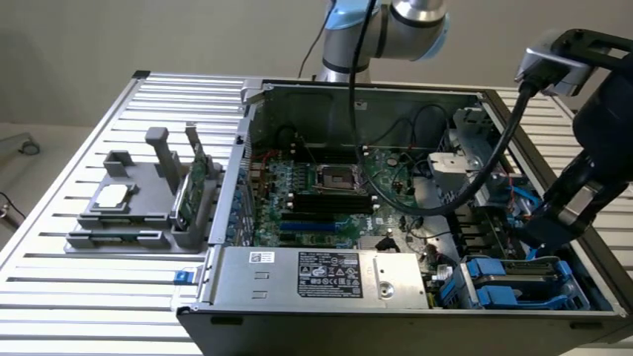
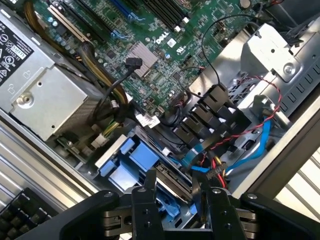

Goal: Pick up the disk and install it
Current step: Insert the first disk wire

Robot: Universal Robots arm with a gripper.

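The disk (image 2: 174, 182), grey metal with blue carrier plastic (image 2: 131, 161) along its edge, sits in the drive bay at the corner of the open computer case. In the exterior view the disk (image 1: 517, 272) lies in the blue bay at the case's near corner on the exterior view's right. My gripper (image 1: 546, 236) hangs just above it on the dark arm. In the wrist view the gripper (image 2: 175, 197) is open, its two black fingers (image 2: 149, 200) standing apart over the disk's end. I cannot tell whether they touch it.
Red, black and blue cables (image 2: 235, 150) run beside the bay. The silver power supply (image 1: 316, 274) fills the case's front, next to the green motherboard (image 1: 327, 185). A thick black hose (image 1: 465, 185) loops over the case. A grey fixture (image 1: 138, 208) holding a chip and a green card stands on the slatted table (image 1: 59, 304).
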